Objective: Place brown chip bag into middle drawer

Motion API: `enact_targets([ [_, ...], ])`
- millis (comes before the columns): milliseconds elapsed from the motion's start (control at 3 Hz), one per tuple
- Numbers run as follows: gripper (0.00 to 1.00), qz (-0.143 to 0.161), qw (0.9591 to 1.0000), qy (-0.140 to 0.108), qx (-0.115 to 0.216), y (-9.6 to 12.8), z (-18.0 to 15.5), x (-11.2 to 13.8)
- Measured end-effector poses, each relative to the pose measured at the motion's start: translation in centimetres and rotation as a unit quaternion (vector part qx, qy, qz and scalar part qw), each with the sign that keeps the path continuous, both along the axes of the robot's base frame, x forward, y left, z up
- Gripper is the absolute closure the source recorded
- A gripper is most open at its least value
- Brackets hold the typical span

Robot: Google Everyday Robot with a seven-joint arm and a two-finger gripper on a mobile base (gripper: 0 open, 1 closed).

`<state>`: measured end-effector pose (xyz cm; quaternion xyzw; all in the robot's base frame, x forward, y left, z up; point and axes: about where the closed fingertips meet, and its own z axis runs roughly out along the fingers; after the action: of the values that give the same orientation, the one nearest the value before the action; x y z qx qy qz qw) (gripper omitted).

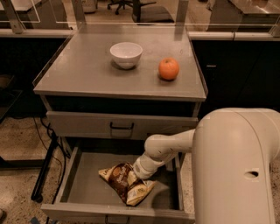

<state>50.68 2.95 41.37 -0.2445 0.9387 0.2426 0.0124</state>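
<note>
Pincer (pixel 137 173): low inside middle drawer (pixel 85 188), tip against brown chip bag (pixel 124 180); grip state cannot tell. Bag: on drawer floor, just left-below pincer. Advice: let go fully, lift straight up, avoid dragging bag.

Pretty sure this is an office or lab space. There's a rolling office chair (pixel 151 13) and desks (pixel 251 11) far beyond the gripper (pixel 134 174), which sits low in the open middle drawer (pixel 83 186). Loose cables (pixel 43 135) trail over the speckled floor (pixel 17 144) off to its side.
</note>
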Motion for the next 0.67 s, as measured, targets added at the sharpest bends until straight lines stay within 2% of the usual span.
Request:
enact_targets([
  [333, 0.82, 0.0, 1.0, 0.0, 0.0, 0.0, -0.02, -0.01],
  [667, 0.59, 0.0, 1.0, 0.0, 0.0, 0.0, -0.02, -0.02],
])
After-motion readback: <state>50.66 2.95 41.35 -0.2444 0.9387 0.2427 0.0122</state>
